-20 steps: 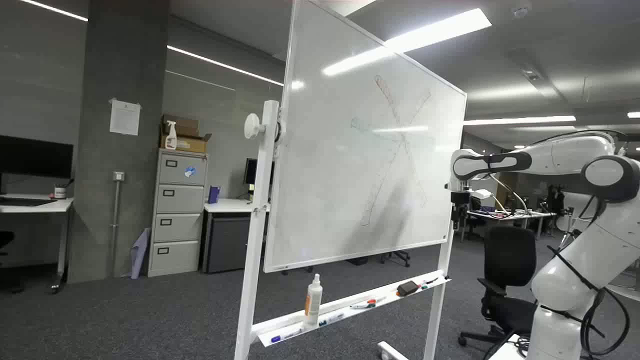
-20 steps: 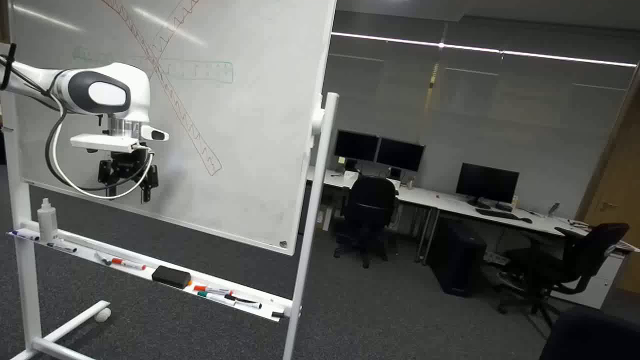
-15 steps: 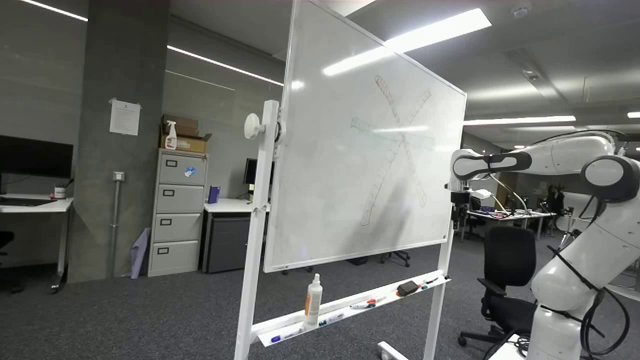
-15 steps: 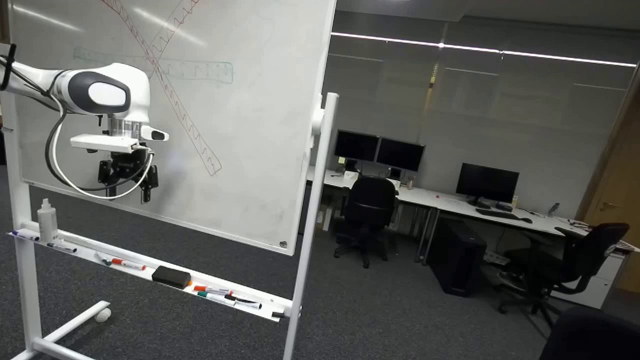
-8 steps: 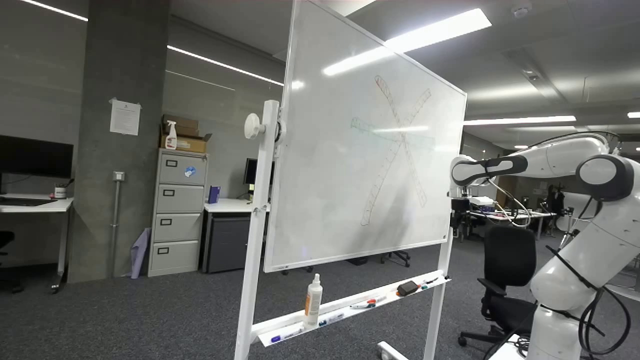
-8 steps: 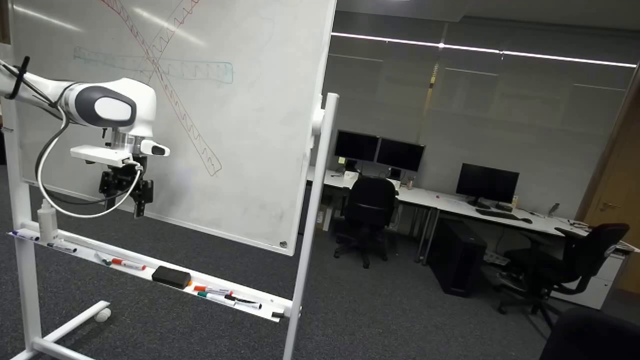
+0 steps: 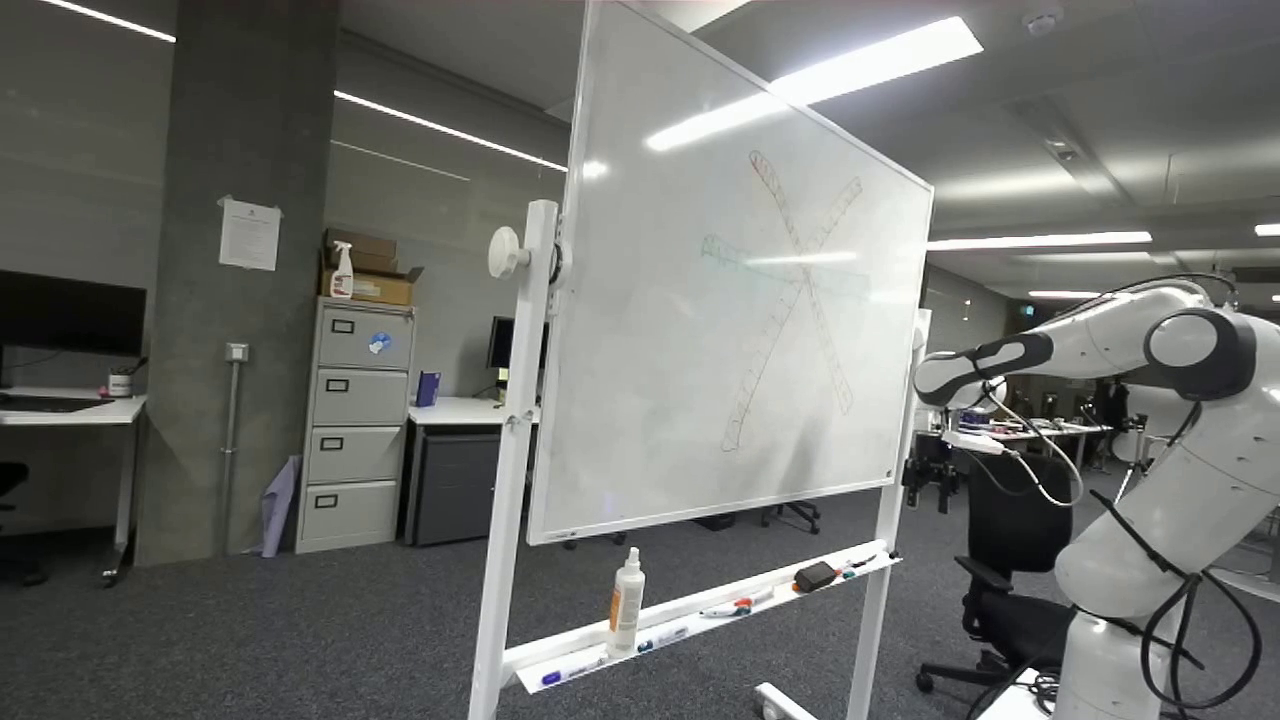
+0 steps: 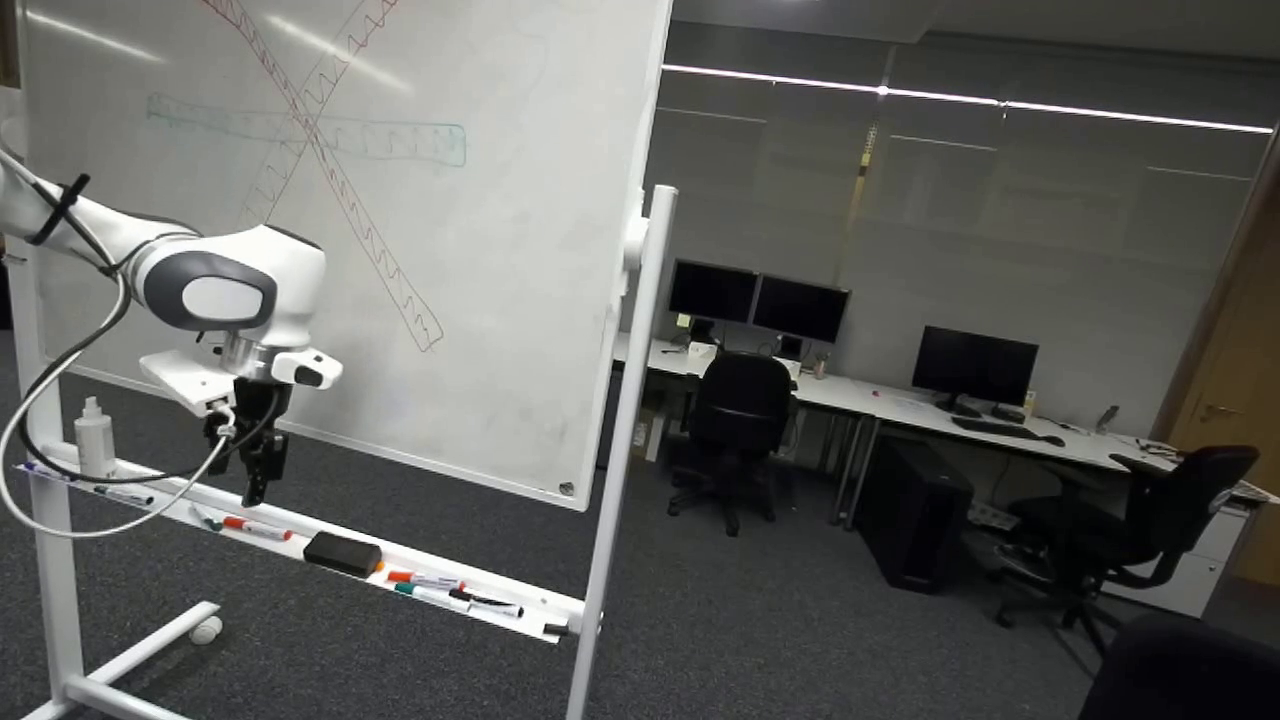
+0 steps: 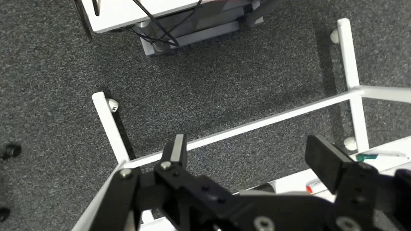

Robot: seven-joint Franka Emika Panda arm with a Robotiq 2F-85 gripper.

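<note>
My gripper [image 9: 245, 146] is open, its fingers wide apart with nothing between them but carpet and the stand's white crossbar [image 9: 257, 124] far below. In both exterior views the gripper [image 8: 245, 465] hangs beside the whiteboard [image 8: 520, 280], above the level of its pen tray [image 8: 290, 535]. On that tray lie a black eraser [image 8: 342, 553], a red-capped marker [image 8: 257, 527] and several other markers. A white bottle [image 7: 627, 605] stands upright on it. The wrist view shows a red-ended marker [image 9: 314, 186] and a green-capped marker [image 9: 369, 157] near the right finger; the gripper hides part of the tray.
Red and green strokes mark the whiteboard. Its upright post [image 8: 625, 440] and wheeled feet [image 9: 110, 128] frame the area. A black office chair [image 7: 1020, 510] stands behind the arm. Loose cables [image 8: 60, 530] hang from the wrist. A white table corner [image 9: 128, 12] shows at the wrist view's top.
The arm has lowered, bringing the gripper down towards the tray's height, and the wrist has tilted and turned somewhat. The jaws have stayed open. Things on the tray have not moved.
</note>
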